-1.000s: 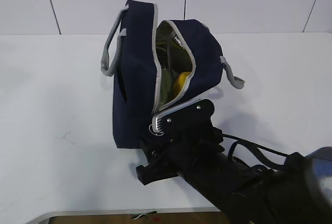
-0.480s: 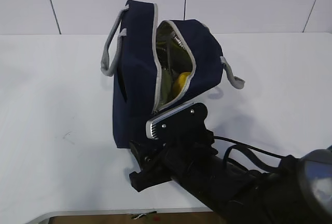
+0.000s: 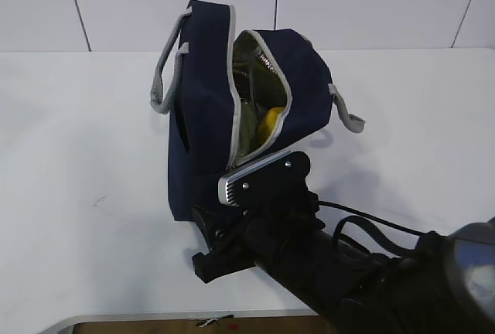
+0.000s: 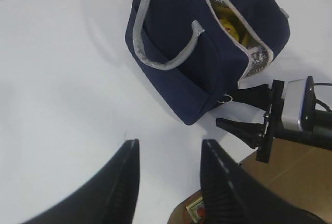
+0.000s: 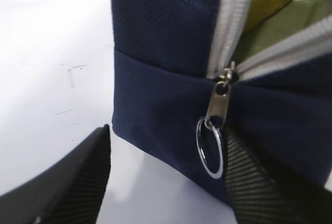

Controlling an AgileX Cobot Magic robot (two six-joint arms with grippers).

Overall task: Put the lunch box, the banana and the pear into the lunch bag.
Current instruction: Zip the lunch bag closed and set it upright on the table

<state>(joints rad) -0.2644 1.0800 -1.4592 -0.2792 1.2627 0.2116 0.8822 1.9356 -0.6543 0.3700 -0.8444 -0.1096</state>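
The navy lunch bag [image 3: 205,110] stands mid-table with its grey zipper open down the front corner. It also shows in the left wrist view [image 4: 202,53] and the right wrist view [image 5: 166,53]. A yellow fruit [image 3: 271,121] shows inside; I cannot tell whether it is the banana or the pear. The lunch box is hidden. My right gripper [image 5: 166,141] is open at the bag's lower front corner, its right finger beside the zipper pull's metal ring [image 5: 210,149]. It also shows in the left wrist view [image 4: 231,105]. My left gripper [image 4: 168,151] is open and empty above bare table.
The white table [image 3: 77,156] has a small scratch mark [image 3: 99,202] to the bag's left. Its front edge [image 4: 228,156] runs just behind my right gripper, with brown floor below. A grey handle [image 3: 346,114] hangs off the bag's right side.
My right gripper has moved a little to the left, toward the bag's lower corner. The bag and the zipper opening have not changed.
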